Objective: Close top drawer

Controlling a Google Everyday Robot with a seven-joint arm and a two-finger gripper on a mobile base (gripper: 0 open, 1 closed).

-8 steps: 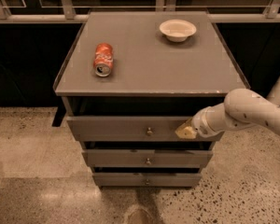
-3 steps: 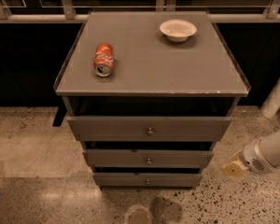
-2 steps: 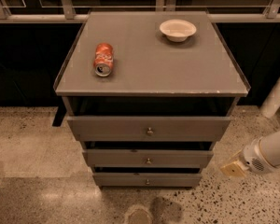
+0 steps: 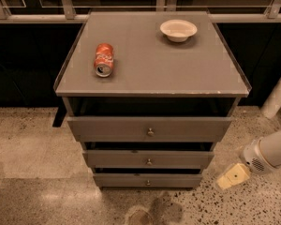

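Observation:
The top drawer (image 4: 150, 128) is the wide grey front with a small round metal knob (image 4: 150, 132) at its centre, just under the cabinet top. A dark gap shows above it. My gripper (image 4: 232, 176) hangs at the right of the cabinet, well above the floor at about the top drawer's height, apart from the top drawer. It holds nothing that I can see.
A red soda can (image 4: 104, 59) lies on its side on the cabinet top (image 4: 150, 69), and a white bowl (image 4: 178, 30) stands at the back right. Two narrower drawers (image 4: 149, 159) sit below. A speckled floor (image 4: 33, 144) surrounds the cabinet; a dark railing runs behind.
My gripper was at the right part of the top drawer's front 2.7 s ago. It has since pulled away to the right; it has barely moved in the last second.

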